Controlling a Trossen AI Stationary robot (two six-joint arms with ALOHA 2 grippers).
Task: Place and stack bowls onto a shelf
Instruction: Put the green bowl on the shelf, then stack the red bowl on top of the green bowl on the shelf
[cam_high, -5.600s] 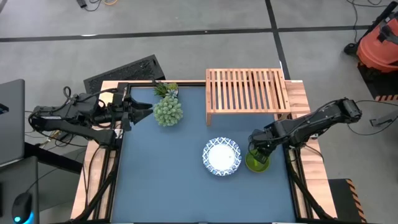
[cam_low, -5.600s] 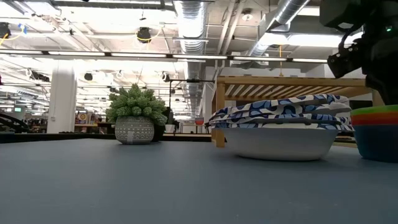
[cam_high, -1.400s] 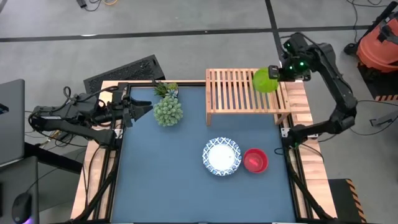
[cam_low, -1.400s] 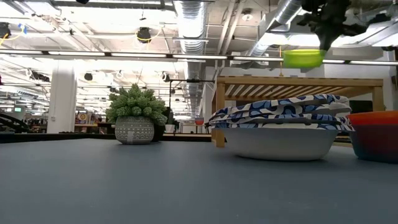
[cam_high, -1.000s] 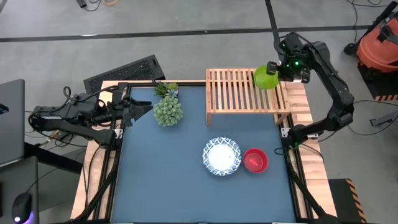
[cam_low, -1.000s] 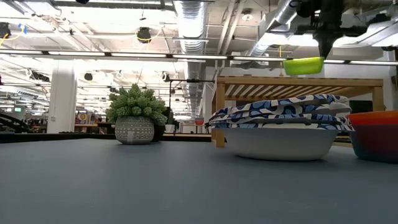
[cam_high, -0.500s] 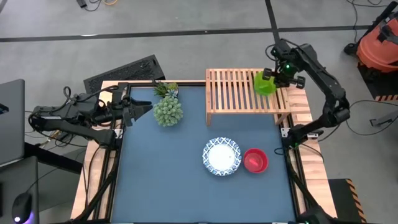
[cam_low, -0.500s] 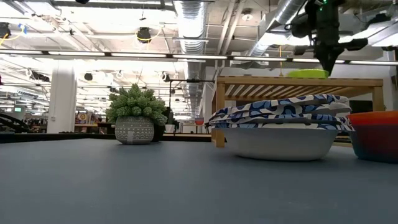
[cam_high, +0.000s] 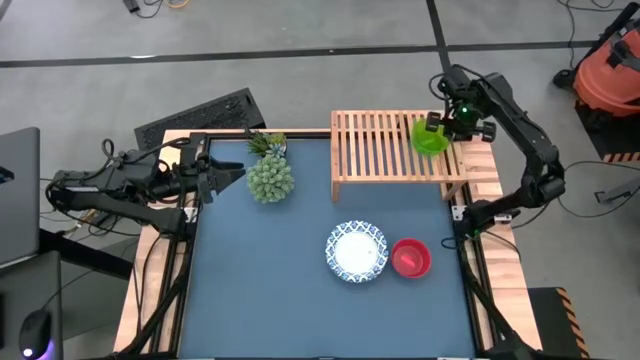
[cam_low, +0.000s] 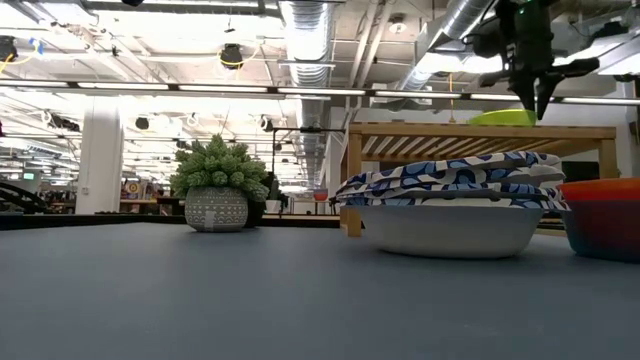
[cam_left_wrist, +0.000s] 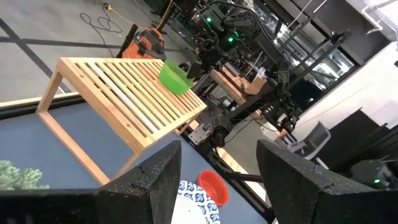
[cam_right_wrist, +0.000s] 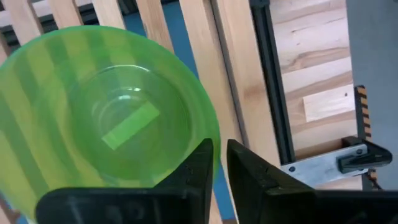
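Right gripper (cam_high: 437, 124): pinching the rim of the green bowl (cam_high: 430, 138), fingers nearly closed on it.
Green bowl: sitting on the shelf (cam_high: 385, 147), at its right end.
Key relation: red bowl (cam_high: 410, 257) and white bowl (cam_high: 357, 251) are lying on the table (cam_high: 260, 280) in front of the shelf, nearer the right arm.
Left gripper (cam_high: 222, 178): waiting beside the plant (cam_high: 270, 176), fingers spread.
Hidden: whether the green bowl's base is resting fully on the slats; any blue bowl.

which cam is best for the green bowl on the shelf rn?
Right wrist view: the lime green bowl fills the picture, sitting on the shelf slats with the right gripper at its rim. High view shows it small; low view only its rim edge; left wrist view shows it far off.
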